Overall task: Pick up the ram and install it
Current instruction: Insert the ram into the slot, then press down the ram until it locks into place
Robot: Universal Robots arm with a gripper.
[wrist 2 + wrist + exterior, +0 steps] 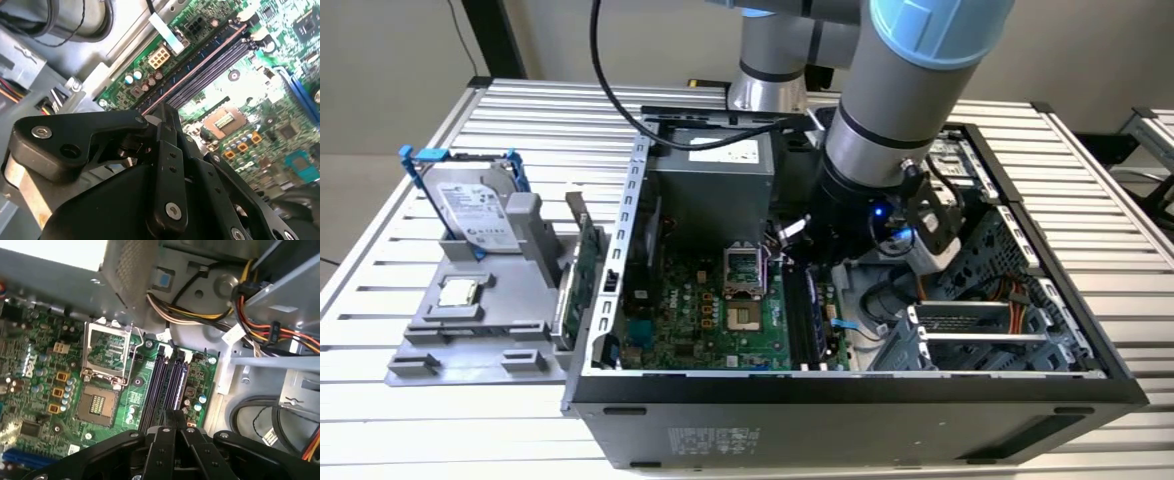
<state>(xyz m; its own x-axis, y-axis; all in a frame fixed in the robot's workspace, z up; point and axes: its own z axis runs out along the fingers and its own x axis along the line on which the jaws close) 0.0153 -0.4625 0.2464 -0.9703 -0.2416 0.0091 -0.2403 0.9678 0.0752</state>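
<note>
Inside the open black tower computer case [854,395], which lies on its side on the ribbed metal surface [400,420], the grey arm with pale blue joint caps [907,110] reaches down to the large green motherboard [700,310]. In both wrist views the black claw [162,117] [175,414] has its two fingers drawn in close, tips all but meeting, right over the row of long black plastic memory slots [162,382]. In the second wrist view a thin strip with a reddish-brown edge runs straight out from the fingertips along the slot nearest the board's edge; this looks to be the long narrow ram stick [200,65] seen edge-on, pinched in the claw and lined up with that slot. Whether it is fully seated I cannot tell. Beside the slots sits the open silver processor socket [107,355], its metal frame raised, and a bundle of red, yellow and black power cables [260,325] passes near the case's grey wall. At the exterior view's left, outside the case, a grey plastic holder [467,335] stands on the surface carrying a silver hard drive in a blue bracket [470,210], upright, and a small square chip [458,292] lying flat. A long green board [582,265] stands on edge between the holder and the case wall.
</note>
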